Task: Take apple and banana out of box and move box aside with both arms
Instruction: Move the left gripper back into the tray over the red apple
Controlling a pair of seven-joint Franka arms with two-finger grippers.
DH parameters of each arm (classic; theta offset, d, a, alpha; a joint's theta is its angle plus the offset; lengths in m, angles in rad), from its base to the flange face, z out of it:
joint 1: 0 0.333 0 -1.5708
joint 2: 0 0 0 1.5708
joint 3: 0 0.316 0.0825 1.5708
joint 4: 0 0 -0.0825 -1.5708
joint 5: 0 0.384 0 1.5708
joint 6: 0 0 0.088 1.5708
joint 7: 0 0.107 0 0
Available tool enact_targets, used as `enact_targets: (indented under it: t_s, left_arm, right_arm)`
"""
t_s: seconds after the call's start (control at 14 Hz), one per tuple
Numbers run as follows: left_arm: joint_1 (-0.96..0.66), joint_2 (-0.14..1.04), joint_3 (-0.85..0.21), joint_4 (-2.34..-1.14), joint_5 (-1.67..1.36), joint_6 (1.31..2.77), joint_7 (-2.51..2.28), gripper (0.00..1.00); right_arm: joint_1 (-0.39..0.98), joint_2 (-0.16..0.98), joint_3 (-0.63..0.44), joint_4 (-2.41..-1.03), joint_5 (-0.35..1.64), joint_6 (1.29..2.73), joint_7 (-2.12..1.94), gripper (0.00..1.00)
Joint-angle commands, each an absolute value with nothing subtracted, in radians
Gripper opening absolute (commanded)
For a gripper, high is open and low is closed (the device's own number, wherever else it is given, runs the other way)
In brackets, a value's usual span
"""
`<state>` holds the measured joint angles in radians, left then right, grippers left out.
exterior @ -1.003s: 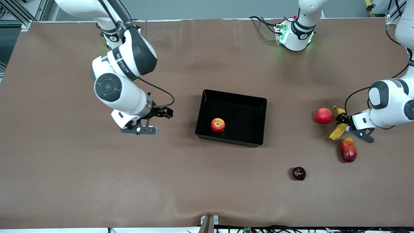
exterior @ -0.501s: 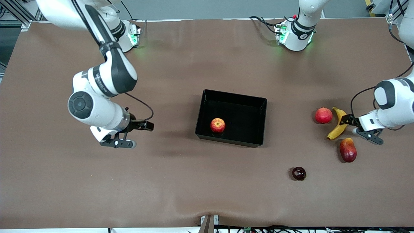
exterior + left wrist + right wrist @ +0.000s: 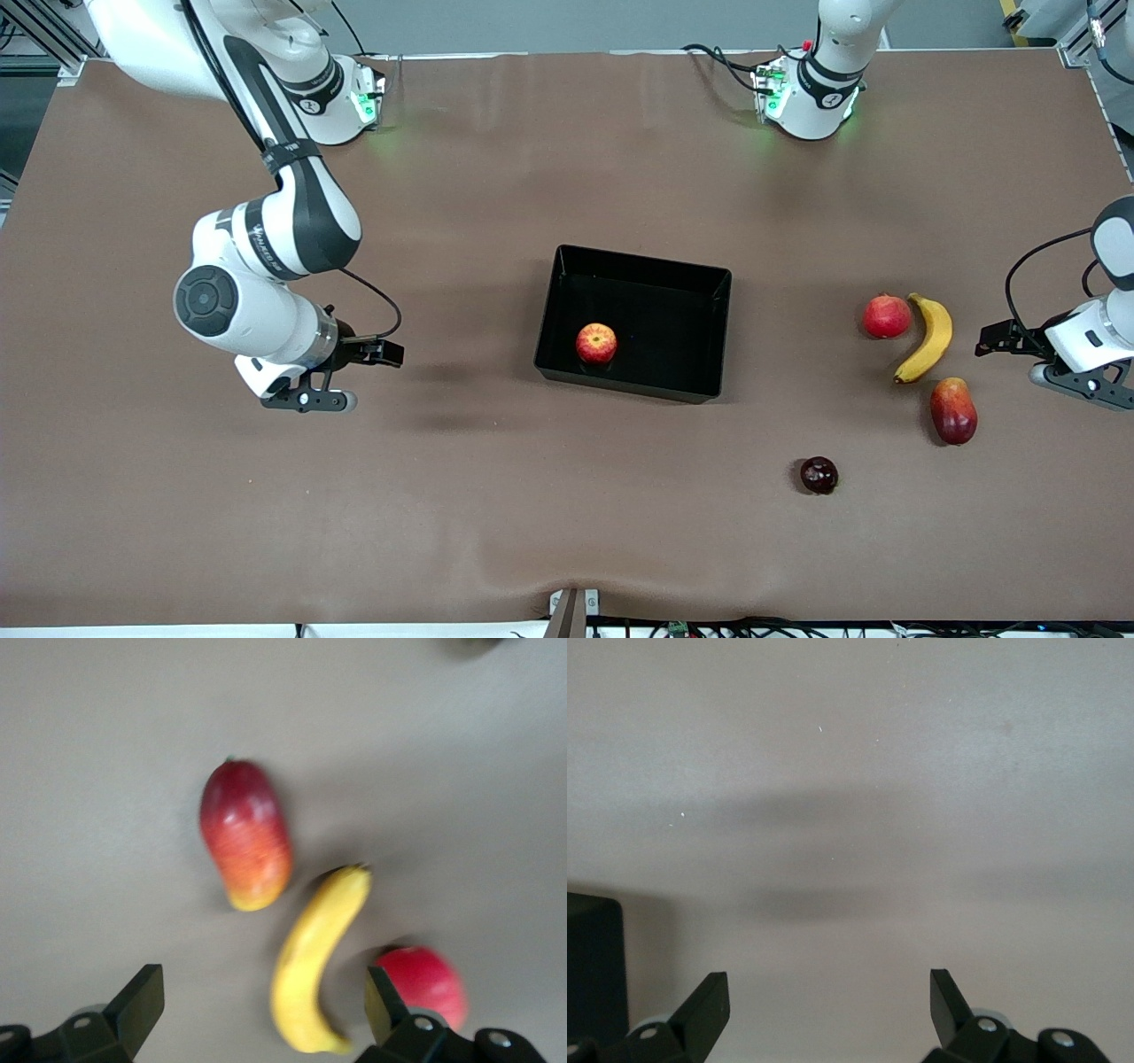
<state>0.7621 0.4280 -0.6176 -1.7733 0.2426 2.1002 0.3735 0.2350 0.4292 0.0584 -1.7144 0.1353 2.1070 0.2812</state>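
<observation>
The black tray point(image 3: 642, 261) sits mid-table with the red-and-yellow apple point(image 3: 596, 343) inside it, by the wall nearer the right arm's end. The yellow banana point(image 3: 928, 341) lies on the table toward the left arm's end; it also shows in the left wrist view point(image 3: 314, 974). My left gripper point(image 3: 1076, 379) is open and empty over bare table, apart from the banana on its tray side; its own view point(image 3: 261, 1010) shows the fingers wide apart. My right gripper point(image 3: 306, 399) is open and empty over bare table, well clear of the tray; its own view point(image 3: 828, 1010) shows the same.
A red pomegranate point(image 3: 887, 316) lies beside the banana, an oblong red-orange fruit point(image 3: 953, 410) nearer the front camera than it, and a small dark round fruit point(image 3: 819, 475) nearer still. A tray corner point(image 3: 594, 966) shows in the right wrist view.
My right gripper has swung away from the tray toward the right arm's end of the table. My left gripper has drawn back off the banana, which now lies fully uncovered.
</observation>
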Motion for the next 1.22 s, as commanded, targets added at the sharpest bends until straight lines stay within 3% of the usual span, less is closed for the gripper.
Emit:
enact_targets:
  t_s: [0.0, 0.29, 0.43, 0.86, 1.15]
  left_arm:
    - [0.772, 0.390, -0.717, -1.776, 0.229, 2.043, 0.189, 1.00]
    - [0.756, 0.394, -0.883, -1.776, 0.230, 2.023, -0.091, 1.00]
    - [0.688, 0.400, -0.910, -1.772, 0.233, 2.023, -0.217, 1.00]
    - [0.387, 0.491, -0.891, -1.675, 0.258, 2.022, -0.641, 1.00]
    - [0.102, 0.575, -0.728, -1.566, 0.327, 1.987, -0.816, 1.00]
  right_arm:
    - [0.229, 0.387, 0.069, -1.776, 0.135, 2.140, 0.268, 1.00]
    - [0.227, 0.388, 0.068, -1.778, 0.135, 2.141, 0.268, 1.00]
    - [0.221, 0.391, 0.069, -1.781, 0.135, 2.141, 0.268, 1.00]
    - [0.219, 0.394, 0.067, -1.781, 0.135, 2.141, 0.268, 1.00]
    - [0.219, 0.394, 0.067, -1.781, 0.135, 2.141, 0.268, 1.00]
